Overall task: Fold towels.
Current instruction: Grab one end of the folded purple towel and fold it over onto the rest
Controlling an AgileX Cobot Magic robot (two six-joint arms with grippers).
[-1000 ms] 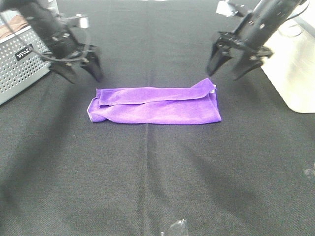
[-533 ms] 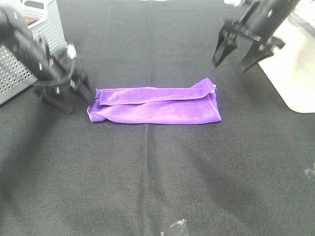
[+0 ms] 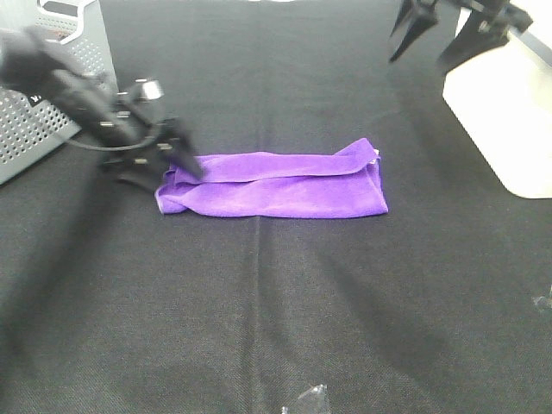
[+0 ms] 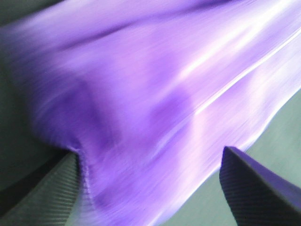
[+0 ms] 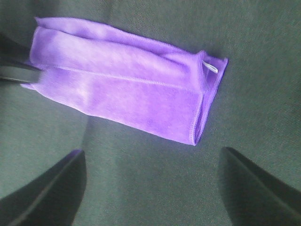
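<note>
A purple towel point(image 3: 276, 184), folded into a long strip, lies on the black tablecloth point(image 3: 276, 328) in the middle. My left gripper point(image 3: 168, 164) is open at the towel's left end, its fingers point(image 4: 254, 188) on either side of the cloth point(image 4: 155, 103), which fills the blurred left wrist view. My right gripper point(image 3: 453, 34) is open and empty, high at the far right, well away from the towel. The right wrist view shows the whole towel point(image 5: 127, 80) from above between its two open fingers point(image 5: 47, 188).
A grey perforated basket point(image 3: 52, 86) stands at the far left. A white box point(image 3: 504, 112) stands at the right edge. A small clear object point(image 3: 306, 401) lies at the front edge.
My left gripper has swung down and right from behind the towel to its left end. My right gripper has risen and moved back towards the far right corner.
</note>
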